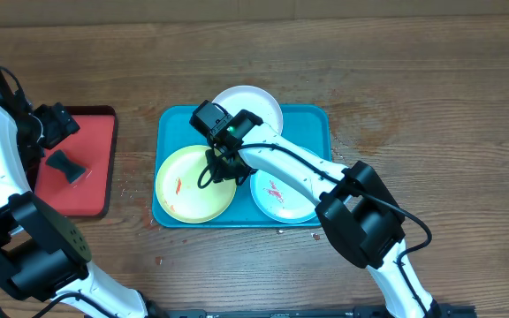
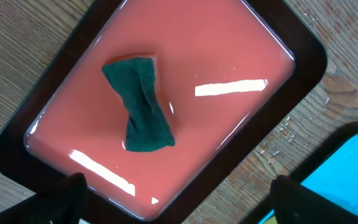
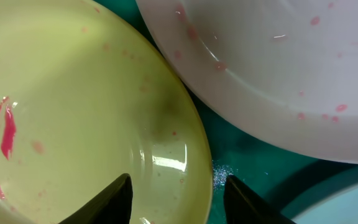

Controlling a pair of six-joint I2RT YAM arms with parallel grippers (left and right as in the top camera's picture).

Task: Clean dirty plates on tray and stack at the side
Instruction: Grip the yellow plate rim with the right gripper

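**Grasp of the yellow-green plate (image 1: 184, 185) is about to begin**

The plate lies on the teal tray (image 1: 173, 124), with the white plate (image 1: 254, 102) at the far rim and the mint plate (image 1: 281, 199) at the right. The right claw (image 3: 178, 186) is seen open across the yellow-green rim, one finger over each side. The left claw (image 2: 176, 186) is seen open above the green sponge (image 2: 143, 106) on the red tray (image 2: 229, 50). The first grasp is yet to be made. Next, the rim must be pinched and the sponge taken.
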